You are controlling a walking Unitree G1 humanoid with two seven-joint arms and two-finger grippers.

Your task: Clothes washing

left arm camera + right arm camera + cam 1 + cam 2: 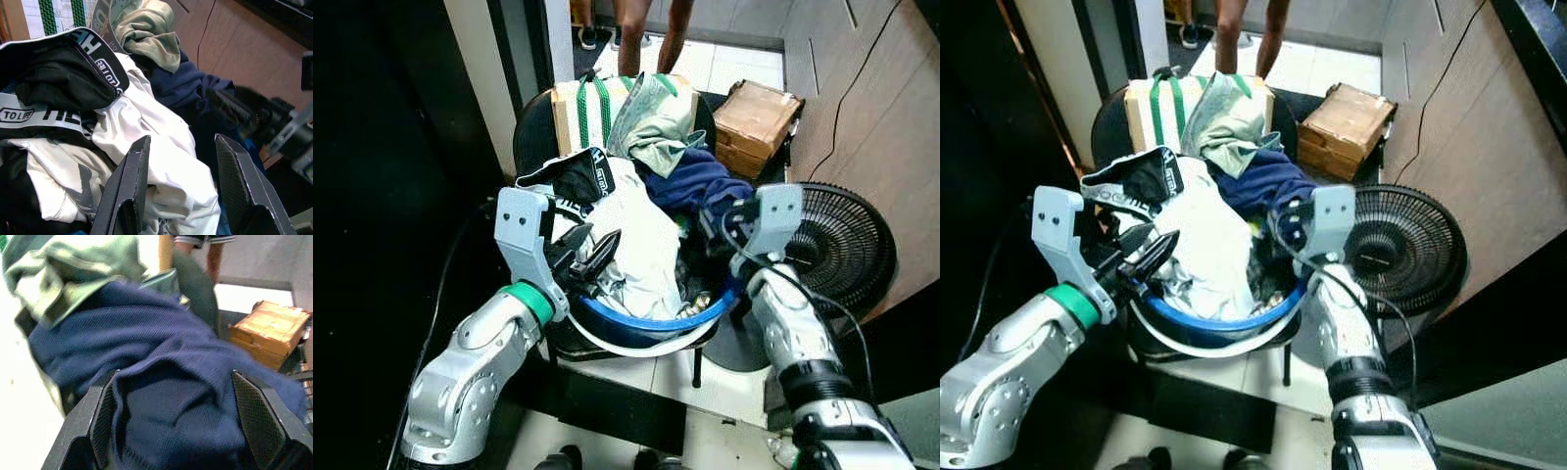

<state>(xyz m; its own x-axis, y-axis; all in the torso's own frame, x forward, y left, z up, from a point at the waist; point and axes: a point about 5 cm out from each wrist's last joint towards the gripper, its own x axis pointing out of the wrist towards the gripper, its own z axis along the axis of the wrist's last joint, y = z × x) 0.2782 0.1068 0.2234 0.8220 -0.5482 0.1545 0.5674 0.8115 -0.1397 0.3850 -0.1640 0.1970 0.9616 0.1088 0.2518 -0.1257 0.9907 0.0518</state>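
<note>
A blue-rimmed laundry basket (636, 328) stands on a black chair, heaped with clothes. A white shirt (641, 240) lies in front, with a black garment with a lettered waistband (578, 176) at its left. Behind them lie a navy garment (695, 181) and a pale green one (656, 122). My left gripper (597, 250) is at the basket's left side, open, its fingers (134, 181) pointing at the white shirt (166, 161). My right gripper (715, 220) is at the basket's right side, open wide, its fingers (105, 416) straddling the navy garment (171, 362).
A black floor fan (847, 245) stands close on the right, by a wooden wall with a cable. A cardboard box (756, 117) sits behind it. A box with green straps (592, 103) leans on the chair back. A person's legs (646, 29) are on the tiled floor beyond.
</note>
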